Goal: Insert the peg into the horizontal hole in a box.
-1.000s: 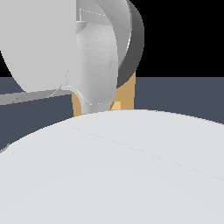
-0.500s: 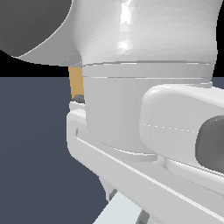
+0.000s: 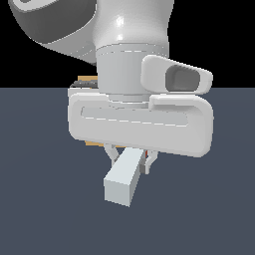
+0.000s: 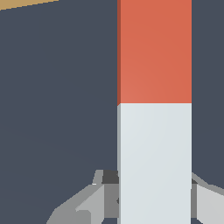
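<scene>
1. Half a second ago the arm's white body filled nearly all of the exterior view and only the peg's pale end showed at the bottom. Now the hand sits higher in the frame and the peg (image 3: 123,178) is in plain sight beneath it, its pale end pointing toward the camera.

2. The fingers (image 3: 130,160) are closed on the peg. The exterior view shows them pressed against its sides just below the hand, and the wrist view shows the grey fingers (image 4: 109,192) hugging the pale half of the peg (image 4: 154,131) on both sides.

3. The peg appears lifted clear of the dark table (image 3: 45,209), lying roughly level. Its red-orange half runs away from the fingers in the wrist view.

4. That suggests the pick-up is done and carrying toward the box is the step in hand.

5. The box (image 3: 85,79) is mostly hidden behind the arm; only thin tan slivers show. In the wrist view a tan strip of the box (image 4: 26,3) sits at the frame edge, off to one side of the peg's line and apart from it.

6. The hole is not visible in either view, so whether it is lined up cannot be told. Nothing is in it yet, judging by the peg's place.
</scene>
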Robot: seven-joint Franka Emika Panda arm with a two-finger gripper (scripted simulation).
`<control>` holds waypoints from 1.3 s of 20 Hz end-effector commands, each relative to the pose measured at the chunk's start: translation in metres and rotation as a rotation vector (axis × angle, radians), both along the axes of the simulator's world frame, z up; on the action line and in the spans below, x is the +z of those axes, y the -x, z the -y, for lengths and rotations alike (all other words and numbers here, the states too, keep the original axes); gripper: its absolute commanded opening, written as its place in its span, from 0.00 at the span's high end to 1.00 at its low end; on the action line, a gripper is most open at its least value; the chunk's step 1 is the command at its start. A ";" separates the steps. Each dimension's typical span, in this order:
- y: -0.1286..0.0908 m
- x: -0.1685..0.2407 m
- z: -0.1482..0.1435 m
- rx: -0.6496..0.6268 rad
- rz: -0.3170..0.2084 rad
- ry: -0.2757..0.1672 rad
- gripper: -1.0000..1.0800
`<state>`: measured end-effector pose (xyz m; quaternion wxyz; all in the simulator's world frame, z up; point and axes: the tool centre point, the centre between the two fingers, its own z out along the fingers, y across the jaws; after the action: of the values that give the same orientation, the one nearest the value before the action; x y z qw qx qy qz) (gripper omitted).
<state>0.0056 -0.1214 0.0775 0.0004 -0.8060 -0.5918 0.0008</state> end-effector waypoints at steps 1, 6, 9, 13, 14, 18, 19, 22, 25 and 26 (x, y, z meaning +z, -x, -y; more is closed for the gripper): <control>0.006 0.007 -0.013 0.065 0.002 0.001 1.00; 0.015 0.013 -0.029 0.140 0.002 0.000 1.00; 0.018 0.015 -0.033 0.160 0.002 0.000 1.00; 0.018 0.015 -0.033 0.164 0.002 0.000 1.00; 0.018 0.015 -0.033 0.164 0.002 0.000 1.00; 0.018 0.016 -0.032 0.165 0.003 0.000 1.00; 0.018 0.016 -0.032 0.165 0.003 0.000 1.00; 0.019 0.015 -0.033 0.165 0.001 0.000 1.00; 0.018 0.015 -0.038 0.165 0.001 0.000 1.00; 0.018 0.015 -0.042 0.165 0.001 0.000 1.00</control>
<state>-0.0137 -0.0842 0.0913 0.0010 -0.7551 -0.6556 0.0014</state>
